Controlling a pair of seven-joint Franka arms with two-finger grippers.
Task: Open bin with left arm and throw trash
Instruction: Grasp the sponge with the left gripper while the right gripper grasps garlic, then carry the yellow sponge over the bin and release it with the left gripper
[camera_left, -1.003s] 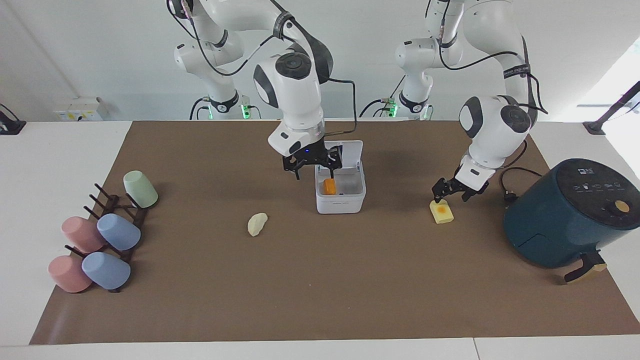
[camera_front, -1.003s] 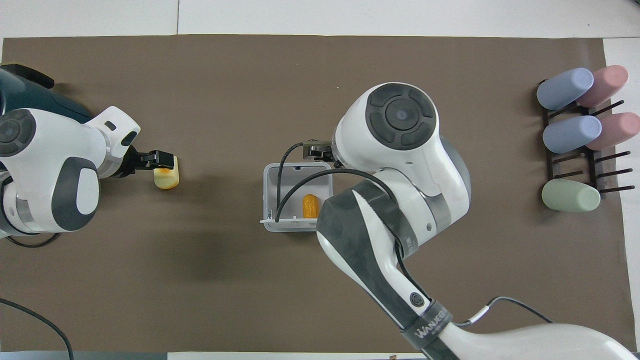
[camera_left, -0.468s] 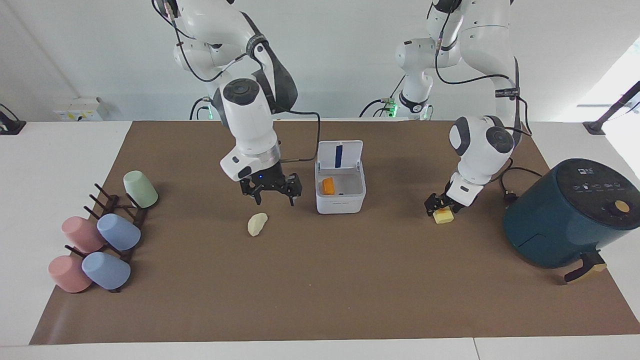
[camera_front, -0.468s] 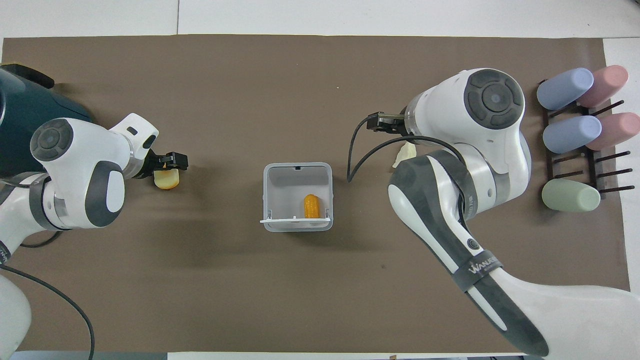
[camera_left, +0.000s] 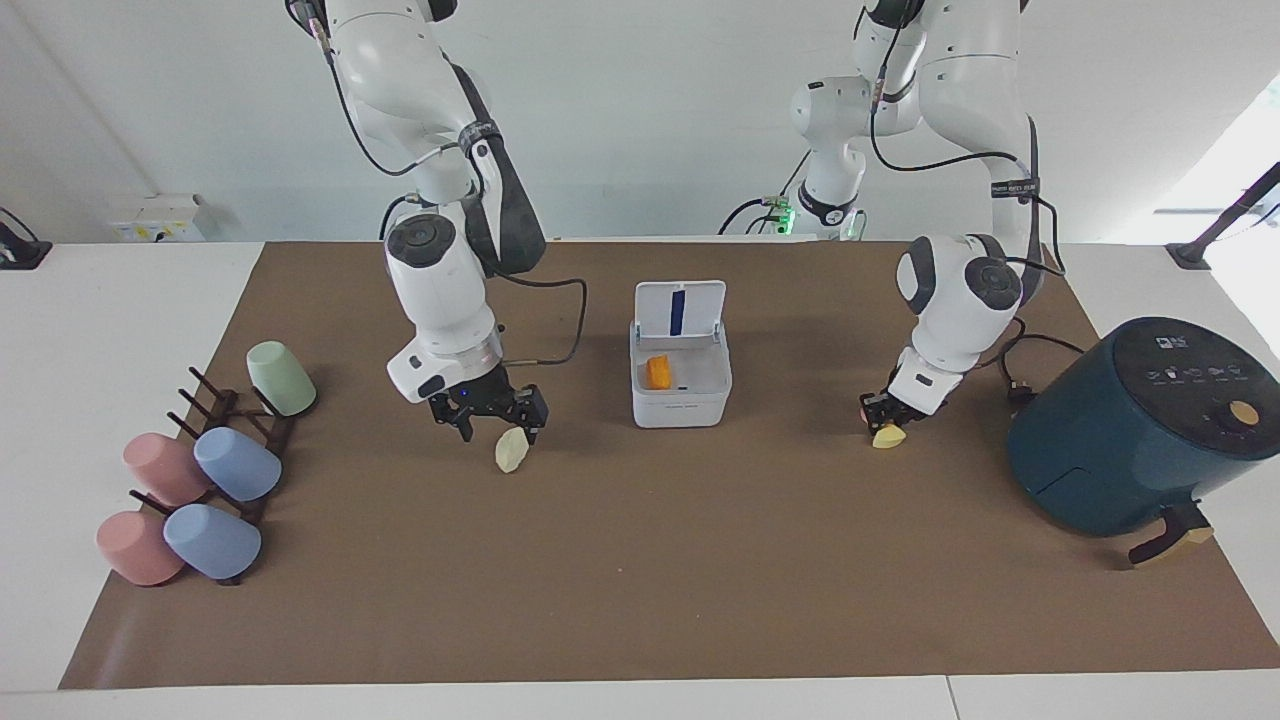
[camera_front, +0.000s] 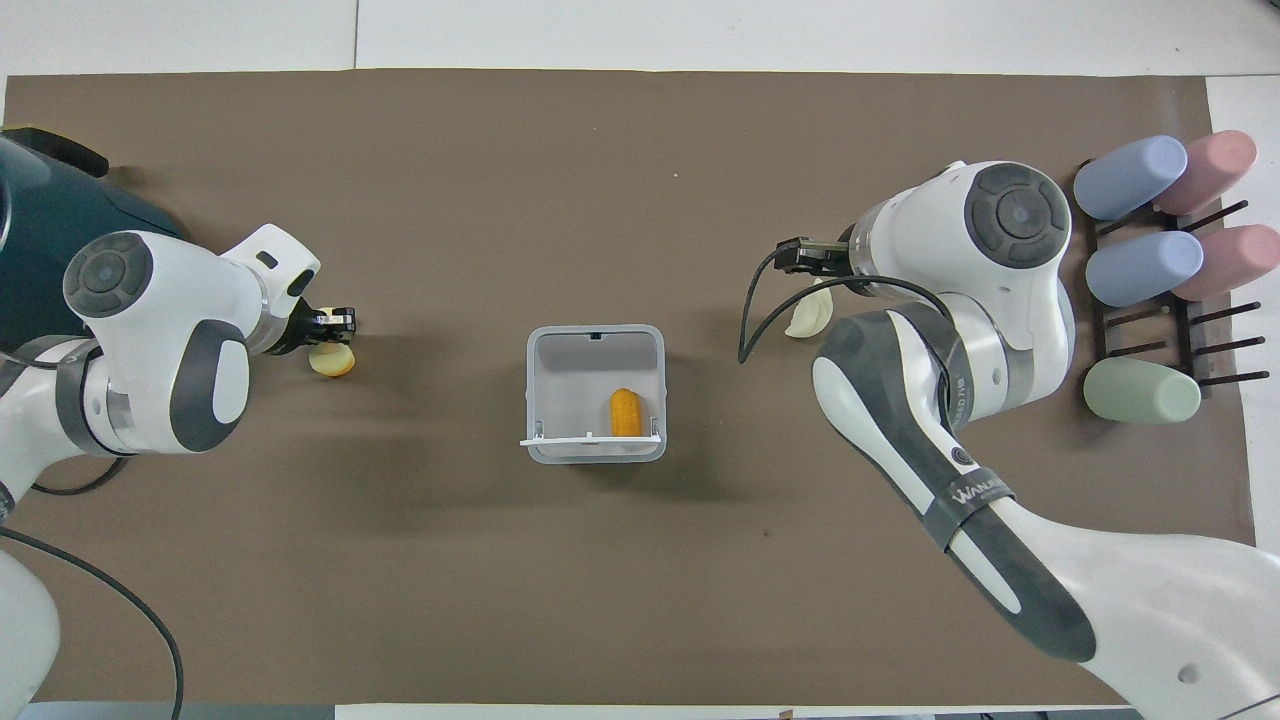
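Three lumps of trash are in sight, and one already lies in the small white cube-shaped plastic bin (camera_left: 680, 408) at the middle of the brown paper mat (camera_left: 640, 600). The bin's flat hinged lid (camera_left: 700, 305) stands upright on the edge nearest the robots, a blue stripe showing on its inner face. Inside, toward the right arm's end, the soft orange lump (camera_left: 657, 372) lies with its long axis running from the robots outward. Small grey print on the bin's front wall is too small to read.

Slightly farther out, toward the left arm's end, the left gripper (camera_left: 885, 412) is down at the mat with its fingers drawn narrow on the top of the soft yellow lump (camera_left: 888, 437); which way that lump's long axis runs cannot be told. Toward the right arm's end, the right gripper (camera_left: 495, 425) hangs spread wide just above the pale cream lump (camera_left: 512, 452), which lies slantwise on the mat. A dark band (camera_front: 975, 497) on the right arm carries white lettering beginning "WANU".

Farther still stand a dark-teal rounded air fryer (camera_left: 1130, 440), its top icons unreadable, and pastel plastic cups (camera_left: 235, 465) on a dark peg rack (camera_left: 225, 405).
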